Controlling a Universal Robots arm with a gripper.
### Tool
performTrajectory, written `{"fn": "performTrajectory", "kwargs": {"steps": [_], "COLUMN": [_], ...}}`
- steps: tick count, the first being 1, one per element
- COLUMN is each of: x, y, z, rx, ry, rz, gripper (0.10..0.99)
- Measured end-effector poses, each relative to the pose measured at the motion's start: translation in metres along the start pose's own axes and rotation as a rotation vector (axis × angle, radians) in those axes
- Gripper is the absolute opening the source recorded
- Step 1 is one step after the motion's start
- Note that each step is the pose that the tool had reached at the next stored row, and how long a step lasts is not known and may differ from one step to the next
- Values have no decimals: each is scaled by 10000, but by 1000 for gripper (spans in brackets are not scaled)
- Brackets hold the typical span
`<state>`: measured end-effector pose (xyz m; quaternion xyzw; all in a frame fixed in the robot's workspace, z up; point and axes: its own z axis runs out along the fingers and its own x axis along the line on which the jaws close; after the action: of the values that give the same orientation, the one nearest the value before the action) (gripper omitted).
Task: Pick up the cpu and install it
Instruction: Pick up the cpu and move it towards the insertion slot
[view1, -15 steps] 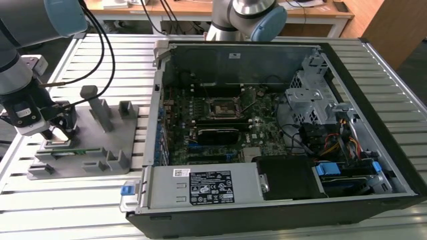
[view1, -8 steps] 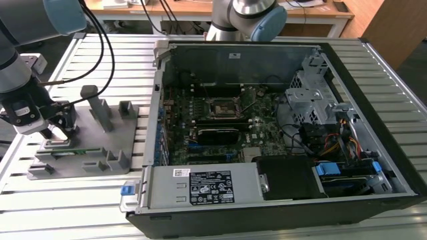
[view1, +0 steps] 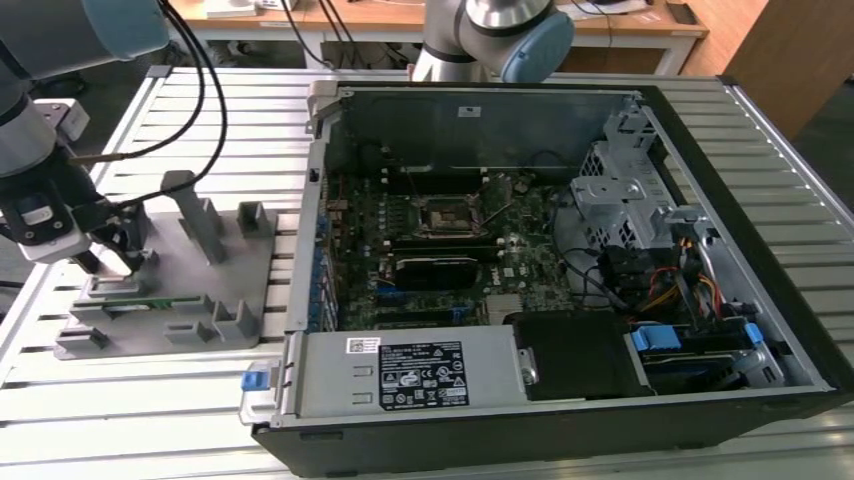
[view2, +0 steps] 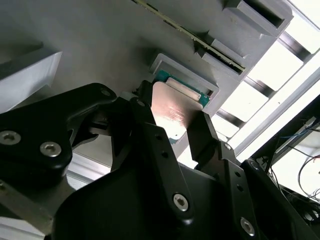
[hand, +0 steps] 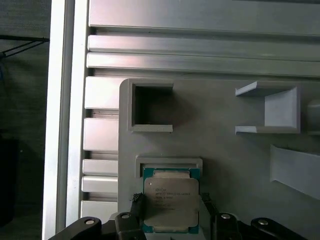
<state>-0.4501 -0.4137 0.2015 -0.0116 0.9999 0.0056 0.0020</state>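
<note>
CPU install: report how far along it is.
Done: the gripper is at the grey fixture tray, low over the cpu. In hand: nothing is lifted yet, and the cpu sits flat in its tray pocket. Left: the motherboard socket in the open case looks empty, so pick-up and install are both outstanding.

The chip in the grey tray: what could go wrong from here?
The gripper straddles the chip at its thin edges; an off-centre hold could tilt or drop it. The chip sits against a raised lip on the tray; a slanted lift might snag there. The socket sits among cables, so something could get bumped.
</note>
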Motion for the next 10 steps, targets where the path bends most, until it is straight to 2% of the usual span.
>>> {"fn": "performTrajectory", "kwargs": {"steps": [10], "x": [-1], "y": [2], "z": [-148], "rx": [0], "ry": [1], "rz": [0], "gripper": [525]}}
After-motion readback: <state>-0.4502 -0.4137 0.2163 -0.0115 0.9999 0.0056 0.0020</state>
